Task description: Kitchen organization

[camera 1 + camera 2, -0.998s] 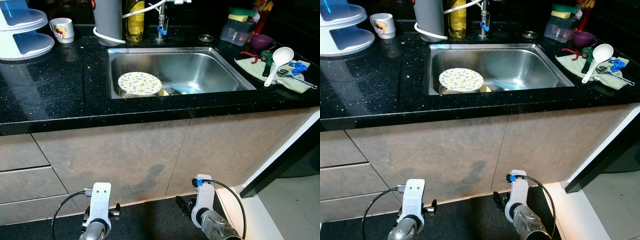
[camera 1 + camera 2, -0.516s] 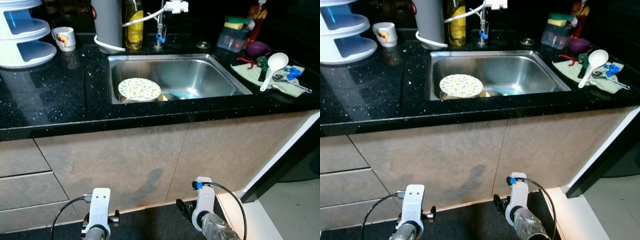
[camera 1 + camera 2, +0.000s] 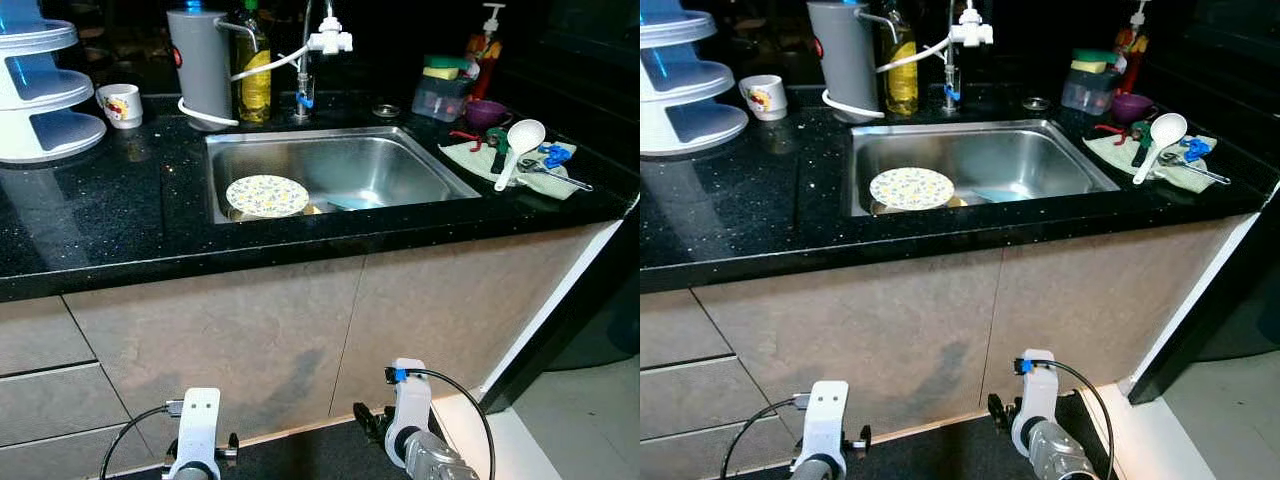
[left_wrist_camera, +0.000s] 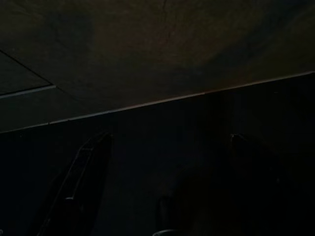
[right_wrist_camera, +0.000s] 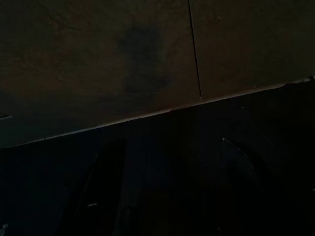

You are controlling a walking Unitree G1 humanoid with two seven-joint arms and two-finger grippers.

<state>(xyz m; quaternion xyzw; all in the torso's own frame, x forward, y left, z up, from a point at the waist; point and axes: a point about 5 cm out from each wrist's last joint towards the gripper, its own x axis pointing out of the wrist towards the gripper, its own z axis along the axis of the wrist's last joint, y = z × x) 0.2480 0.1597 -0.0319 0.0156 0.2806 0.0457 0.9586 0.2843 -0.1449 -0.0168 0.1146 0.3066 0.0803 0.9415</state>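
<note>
Left eye view: my two arms hang low before the cabinet doors (image 3: 300, 330), left gripper (image 4: 162, 196) and right gripper (image 5: 167, 191) pointing at the dark floor. Both wrist views are very dark, yet each shows two black fingers spread apart, holding nothing. Above the doors runs the black speckled counter (image 3: 110, 220). Set into it is the steel sink (image 3: 370, 165), with a flowered plate (image 3: 267, 195) lying in its near left part. On the counter to my right, a white ladle (image 3: 512, 148) rests on a cloth (image 3: 480, 160) beside a purple bowl (image 3: 484, 112). To my left stand a white tiered rack (image 3: 40, 100) and a mug (image 3: 120, 104). Farthest back: a grey jug (image 3: 200, 62), an oil bottle (image 3: 254, 72) and the tap (image 3: 322, 38).
</note>
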